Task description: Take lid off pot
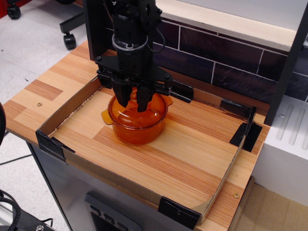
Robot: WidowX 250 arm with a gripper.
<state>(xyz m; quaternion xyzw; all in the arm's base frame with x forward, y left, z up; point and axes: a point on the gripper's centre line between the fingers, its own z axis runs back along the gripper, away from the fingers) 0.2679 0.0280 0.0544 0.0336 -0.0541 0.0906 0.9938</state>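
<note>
The amber-orange glass pot stands on the wooden board at the back left, one flat handle pointing left. The domed amber lid sits on it. My black gripper comes straight down over the lid's centre. Its two fingers are drawn in close on either side of the small knob, which is mostly hidden between them. The gripper looks shut on the knob, and the lid still rests on the pot.
A low cardboard wall with black taped corners rings the board. A dark tiled wall runs behind. A black post and a white unit stand at the right. Bare wood lies right of the pot.
</note>
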